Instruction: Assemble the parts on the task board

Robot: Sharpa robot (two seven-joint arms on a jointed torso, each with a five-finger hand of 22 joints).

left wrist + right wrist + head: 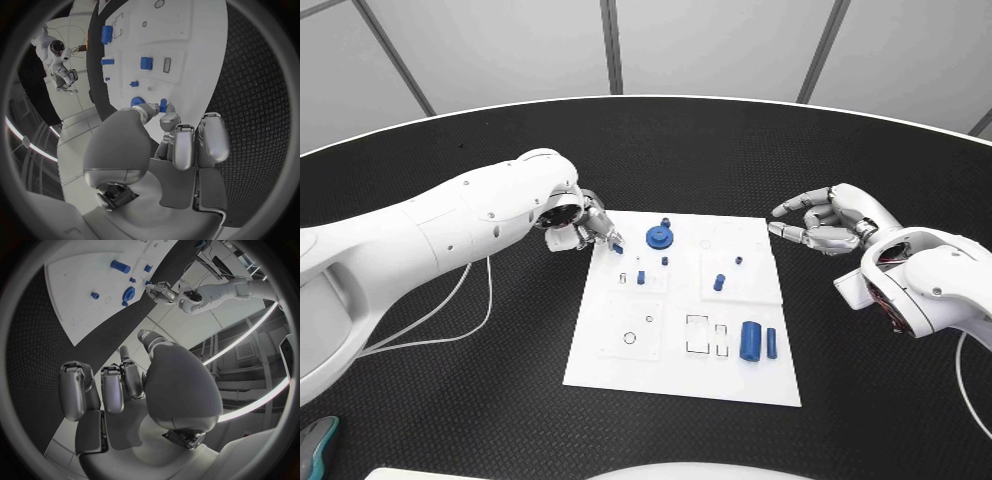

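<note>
The white task board (pixel 678 372) lies mid-table. My left hand (pixel 580 222) hovers at its far left corner and pinches a small blue part (pixel 163 105) between thumb and a finger, just beside the round blue part (pixel 659 236). Small blue pegs (pixel 718 282) stand in the board's far half, and two blue cylinders (pixel 751 340) lie near its right edge. My right hand (pixel 825 225) hangs over the black table off the board's far right corner, fingers apart and empty. The right wrist view shows the board (pixel 81 280), the round part (pixel 129 292) and my left hand (pixel 161 290).
White cables (pixel 456 300) trail over the table under my left arm. A teal object (pixel 315 440) sits at the near left edge. The board's near left area holds only outlines and small holes (pixel 632 337).
</note>
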